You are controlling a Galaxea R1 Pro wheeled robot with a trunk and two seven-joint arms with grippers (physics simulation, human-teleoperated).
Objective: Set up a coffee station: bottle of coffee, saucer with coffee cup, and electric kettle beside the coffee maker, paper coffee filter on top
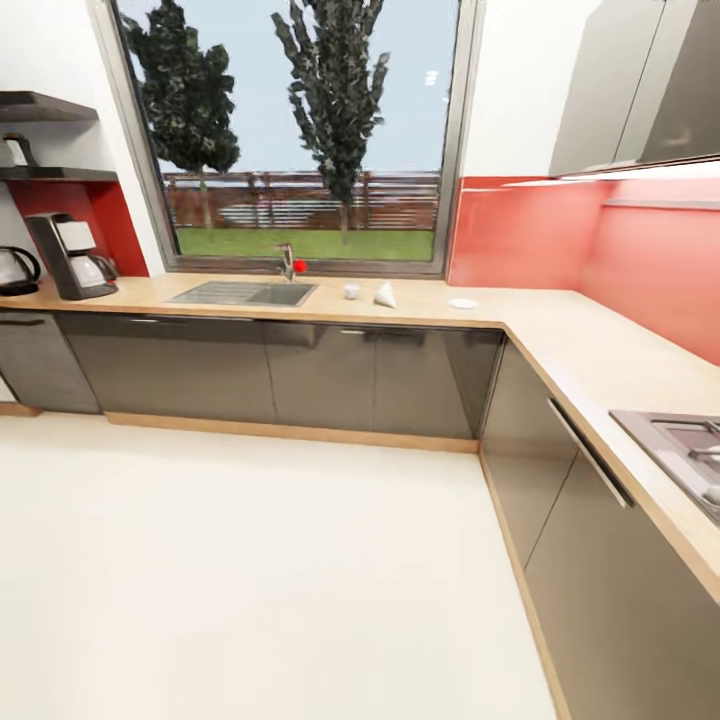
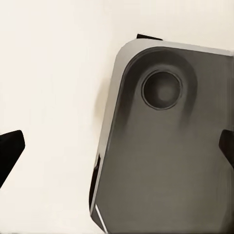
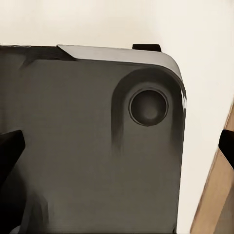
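The kitchen countertop (image 1: 430, 310) runs under the window and turns along the right wall. At its far left the coffee maker (image 1: 72, 258) stands with the black electric kettle (image 1: 15, 270) beside it. Above them is the kitchen shelf (image 1: 55, 174), carrying a small dark item at the picture's edge that looks like the bottle of coffee (image 1: 18, 150). Right of the sink sit the coffee cup (image 1: 351, 291), a white paper coffee filter cone (image 1: 385, 295) and the saucer (image 1: 464, 303), each apart from the others. My left gripper (image 2: 117, 151) and right gripper (image 3: 117, 151) are open over my dark base, holding nothing.
A sink (image 1: 243, 293) with a faucet (image 1: 288, 262) is set in the counter below the window. A hob (image 1: 680, 450) sits in the right-hand run. Grey cabinet fronts (image 1: 370, 375) line both runs, and pale floor (image 1: 260, 570) lies between me and them. A wooden plinth strip (image 3: 214, 195) is near my base.
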